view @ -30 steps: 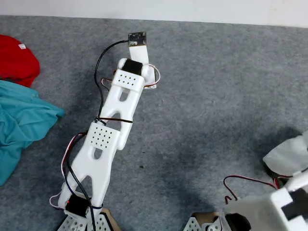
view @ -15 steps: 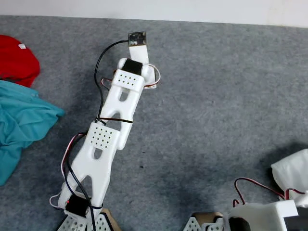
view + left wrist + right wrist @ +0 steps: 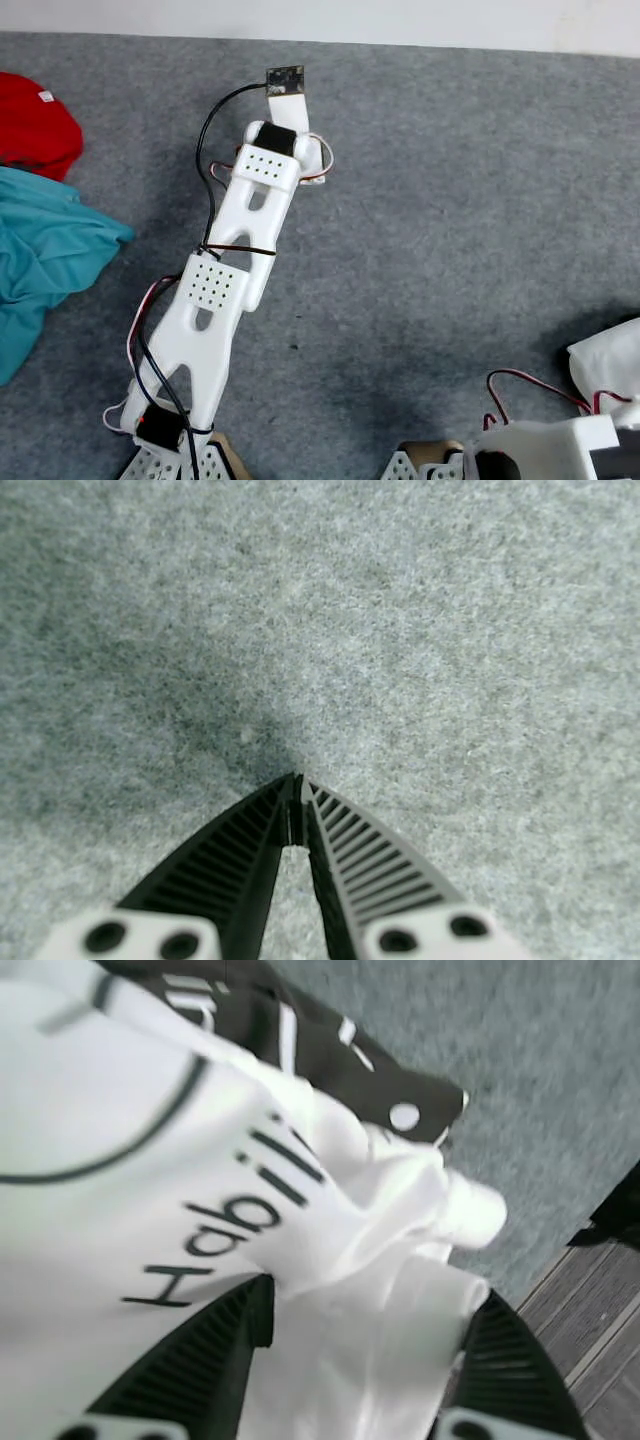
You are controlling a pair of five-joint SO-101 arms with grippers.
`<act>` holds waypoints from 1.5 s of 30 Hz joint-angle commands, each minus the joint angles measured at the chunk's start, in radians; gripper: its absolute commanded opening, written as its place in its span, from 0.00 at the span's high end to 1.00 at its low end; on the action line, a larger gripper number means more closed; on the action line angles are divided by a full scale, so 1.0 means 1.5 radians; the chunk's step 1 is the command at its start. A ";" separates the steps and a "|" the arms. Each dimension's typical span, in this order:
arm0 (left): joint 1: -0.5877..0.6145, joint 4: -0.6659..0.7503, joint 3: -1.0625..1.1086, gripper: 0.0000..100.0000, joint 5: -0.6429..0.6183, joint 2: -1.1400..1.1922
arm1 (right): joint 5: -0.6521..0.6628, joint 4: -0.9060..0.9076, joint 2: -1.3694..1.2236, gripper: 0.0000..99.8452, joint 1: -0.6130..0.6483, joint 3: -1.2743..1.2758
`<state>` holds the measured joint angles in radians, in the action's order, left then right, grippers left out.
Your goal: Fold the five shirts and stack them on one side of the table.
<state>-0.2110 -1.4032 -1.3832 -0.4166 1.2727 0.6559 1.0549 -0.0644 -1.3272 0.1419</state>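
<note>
Nearest us, at the lower right corner of the high view, the right gripper is open over the white shirt. Its fingers stand wide apart, but a thick bunch of cloth is packed between them, though I don't read that as a grasp. A black shirt with white print lies just behind the white one. The white shirt is a crumpled lump with no long axis you could name, and it runs off the right edge.

I'd call this the fetch step: one shirt to be taken from the pile, not yet laid out. Next it needs carrying onto the bare middle of the table and spreading flat (the second arm will surely be wanted for that).

Further in, the left arm stretches from lower left up toward top centre. The left gripper is clenched on nothing, tips touching, poised over bare grey felt.

At the left edge the teal shirt lies rumpled, its length running from lower left up toward the right, one corner poking toward the centre. Farthest off, in the upper left corner, the red shirt sits bunched, touching the teal one. Neither is folded.
</note>
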 commanded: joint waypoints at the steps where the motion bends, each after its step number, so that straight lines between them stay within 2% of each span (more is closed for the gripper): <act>1: 0.002 0.005 -0.020 0.99 -0.001 -0.013 | -0.033 0.057 0.041 0.71 0.020 -0.114; 6: 0.002 0.006 -0.020 0.99 -0.001 -0.013 | -0.080 0.185 0.041 0.71 0.046 -0.233; 10: 0.003 0.005 -0.020 0.99 -0.001 -0.014 | -0.091 0.234 0.039 0.72 0.063 -0.271; 12: 0.003 0.005 -0.020 0.99 -0.001 -0.014 | -0.094 0.239 0.035 0.79 0.074 -0.267; 15: 0.004 0.004 -0.020 0.99 -0.001 -0.014 | -0.094 0.234 0.026 0.97 0.086 -0.225; 16: 0.004 0.003 -0.020 0.99 -0.001 -0.015 | -0.094 0.234 0.024 1.00 0.094 -0.213; 18: 0.005 -0.002 -0.020 0.99 -0.001 -0.016 | -0.090 0.236 0.022 0.98 0.119 -0.192; 20: 0.014 -0.045 -0.039 0.99 -0.002 -0.026 | -0.093 0.243 0.023 1.00 0.151 -0.176; 25: 0.074 -0.207 -0.167 0.99 -0.002 -0.076 | -0.105 0.346 0.023 0.99 0.294 -0.163; 28: 0.160 -0.243 -0.186 0.99 -0.002 -0.137 | -0.172 0.367 0.035 0.99 0.397 -0.164; 34: 0.349 -0.245 -0.063 0.99 0.009 -0.301 | -0.281 0.368 0.149 0.99 0.615 -0.142; 38: 0.451 -0.245 0.031 0.99 0.119 -0.398 | -0.331 0.342 0.222 0.99 0.767 -0.065; 45: 0.591 -0.243 0.283 0.99 0.164 -0.533 | -0.396 0.117 0.290 0.99 0.973 0.188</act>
<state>0.5762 -1.7668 -1.1316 -0.2279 0.6145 0.1112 1.3771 0.3130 0.0322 0.2984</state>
